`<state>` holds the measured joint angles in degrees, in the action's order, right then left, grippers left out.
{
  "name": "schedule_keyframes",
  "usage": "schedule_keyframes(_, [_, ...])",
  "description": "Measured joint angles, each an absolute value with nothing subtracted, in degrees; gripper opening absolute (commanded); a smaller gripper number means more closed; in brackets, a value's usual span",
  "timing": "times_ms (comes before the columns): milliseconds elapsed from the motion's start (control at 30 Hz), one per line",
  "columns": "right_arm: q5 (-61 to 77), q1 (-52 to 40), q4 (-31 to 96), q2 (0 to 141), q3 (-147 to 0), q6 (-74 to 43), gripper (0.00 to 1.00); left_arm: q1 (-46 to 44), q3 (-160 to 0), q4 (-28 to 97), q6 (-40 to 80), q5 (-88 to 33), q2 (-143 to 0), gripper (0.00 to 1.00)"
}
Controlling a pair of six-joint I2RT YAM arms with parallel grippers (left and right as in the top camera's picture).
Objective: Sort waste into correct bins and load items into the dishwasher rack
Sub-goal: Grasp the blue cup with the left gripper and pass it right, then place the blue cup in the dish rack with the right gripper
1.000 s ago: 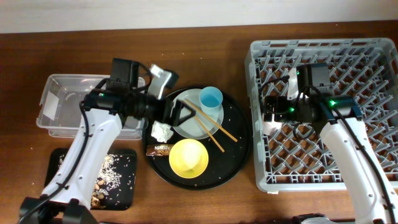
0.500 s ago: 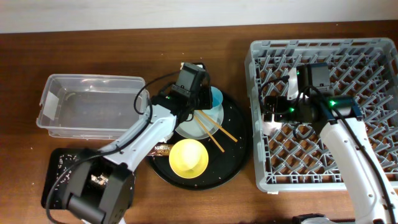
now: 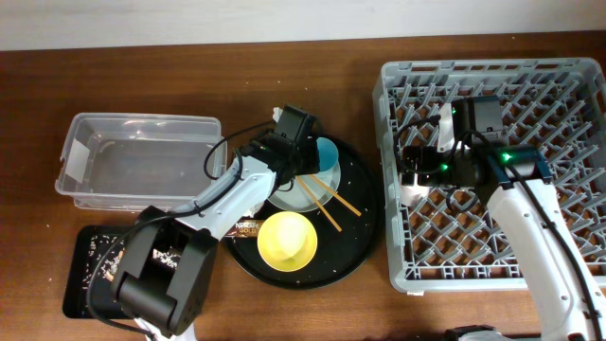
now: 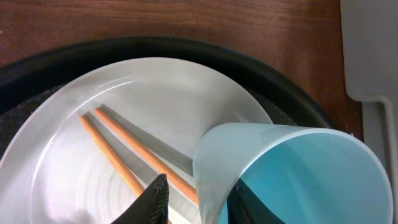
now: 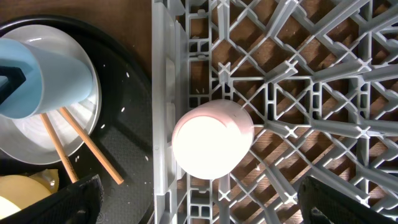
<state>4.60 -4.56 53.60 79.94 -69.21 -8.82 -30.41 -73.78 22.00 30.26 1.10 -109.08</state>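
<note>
The blue cup (image 4: pixel 292 174) is tilted over the pale round plate (image 4: pixel 124 112), and my left gripper (image 4: pixel 196 190) is closing on its rim, one finger inside and one outside. The two chopsticks (image 4: pixel 124 162) lie across that plate. From above, the left gripper (image 3: pixel 305 152) is about to grip the blue cup (image 3: pixel 327 152) at the back of the round black tray (image 3: pixel 365 227). The yellow bowl (image 3: pixel 287 240) sits at the tray's front. My right gripper (image 5: pixel 208 199) stands open above the pink cup (image 5: pixel 211 140), which sits upside down at the left edge of the grey dishwasher rack (image 5: pixel 323 93).
A clear tub (image 3: pixel 133 161) stands at the left, with a flat black tray (image 3: pixel 90 275) holding crumbs in front of it. A brown-gold wrapper (image 3: pixel 248 227) lies on the round tray's left side. The rack (image 3: pixel 492 71) fills the right of the table.
My left arm swung right from beside the clear tub to the blue cup, and its jaws are closing on the cup's rim. The right arm has not moved.
</note>
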Motion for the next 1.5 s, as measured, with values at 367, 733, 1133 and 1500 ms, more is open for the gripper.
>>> schedule_keyframes(367, [4.6, -4.56, 53.58, 79.94, -69.21, -8.84, 0.98, -28.18, -73.76, 20.73, 30.5, -3.4, -102.48, 0.01])
schedule_keyframes(733, [5.06, -4.56, 53.67, 79.94, -69.23, -8.84, 0.99, -10.09, -73.84, 23.57, 27.81, -78.65, -83.35, 0.01])
schedule_keyframes(1133, [63.79, 7.07, 67.18, 65.82, -77.58, 12.69, 0.98, -11.16, -73.84, 23.73, 27.2, -81.67, -83.35, 0.01])
schedule_keyframes(1500, [72.84, -3.6, 65.95, 65.95, -77.58, 21.26, 0.98, -18.02, -73.82, 20.05, 27.03, -81.03, -83.35, 0.01])
